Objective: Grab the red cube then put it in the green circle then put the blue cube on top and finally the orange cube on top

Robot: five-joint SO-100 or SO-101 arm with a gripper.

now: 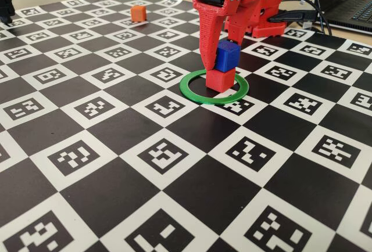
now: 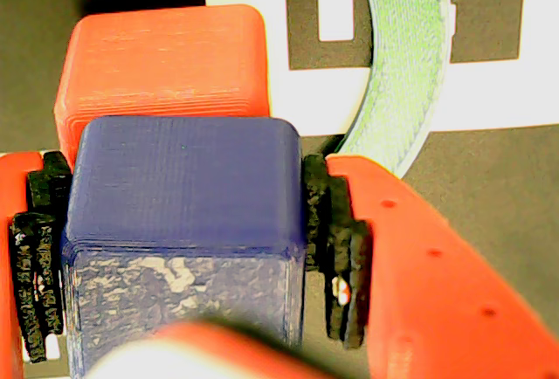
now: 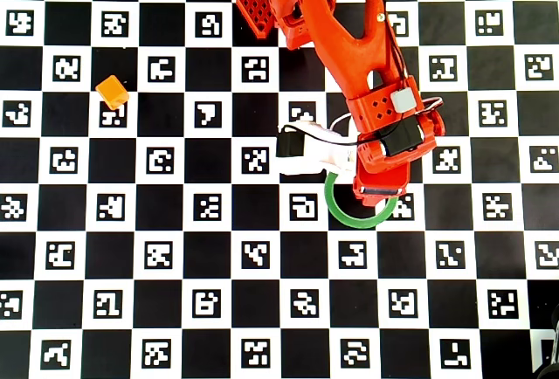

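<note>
We are seeing the gripper (image 1: 225, 57) reaching down over the green circle (image 1: 192, 91), its jaws clenched on the blue cube (image 1: 227, 56). In the wrist view the black pads (image 2: 336, 248) are pressing against both sides of the blue cube (image 2: 183, 196), with the red cube (image 2: 162, 60) directly beneath it and a stretch of the green circle (image 2: 402, 73) curving past on the right. In the fixed view the blue cube is sitting on top of the red cube (image 1: 220, 79), slightly offset to the right, and the red cube is resting inside the ring on the checkered counter (image 1: 116, 165). The orange cube (image 1: 138, 13) is lying well apart, far off to the left; the overhead view is showing it (image 3: 113, 93) alone near the left side, while the arm (image 3: 349, 38) is hiding both stacked cubes above the ring (image 3: 336, 207).
</note>
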